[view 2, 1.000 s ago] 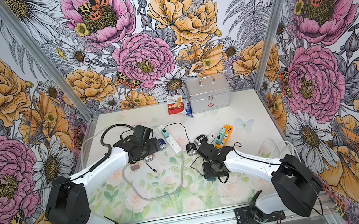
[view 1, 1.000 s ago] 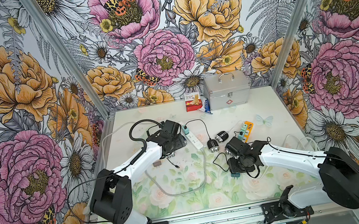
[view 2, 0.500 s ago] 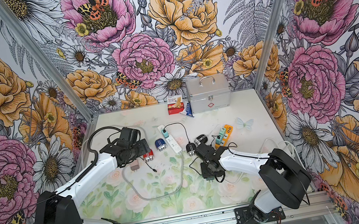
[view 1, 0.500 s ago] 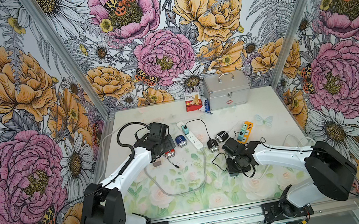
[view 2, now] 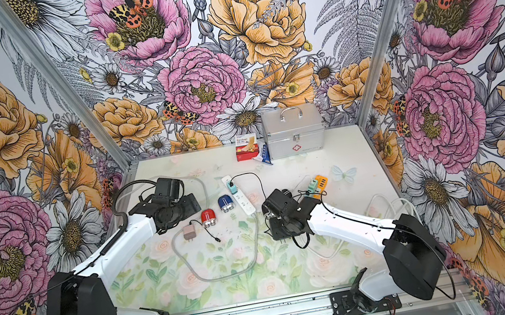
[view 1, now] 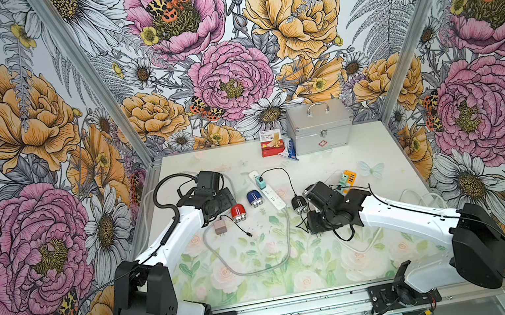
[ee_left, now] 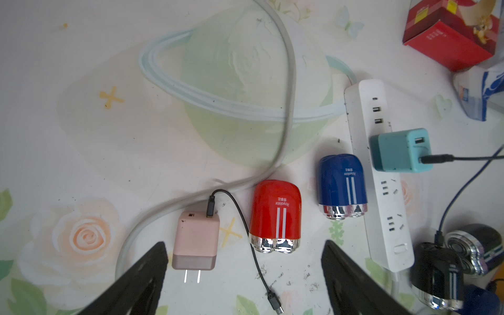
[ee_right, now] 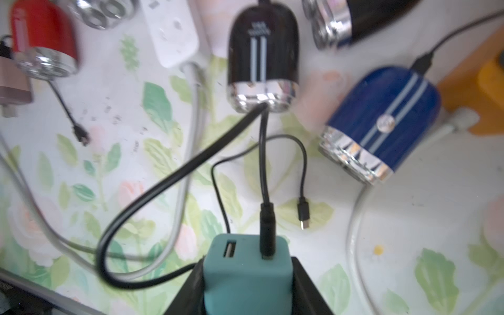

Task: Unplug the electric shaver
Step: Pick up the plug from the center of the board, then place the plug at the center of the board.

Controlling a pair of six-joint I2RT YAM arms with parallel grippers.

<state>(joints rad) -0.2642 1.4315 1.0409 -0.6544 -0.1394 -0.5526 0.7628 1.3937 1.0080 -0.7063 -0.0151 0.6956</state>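
Electric shaver point(ee_right: 381, 120), ahead of the right gripper point(ee_right: 246, 272), looks light and slick; take its plug point(ee_right: 424, 61). That gripper pinches the teal charger point(ee_right: 245, 261); the left gripper point(ee_left: 244, 244) is spread.

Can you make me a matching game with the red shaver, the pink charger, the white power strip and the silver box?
Things: 1 red shaver; 2 pink charger; 3 white power strip; 4 silver box.
States: A teal charger plugged into it; B farthest back, handle on top; C unplugged, prongs bare; D between pink charger and blue shaver.
Pairs: 1-D; 2-C; 3-A; 4-B.
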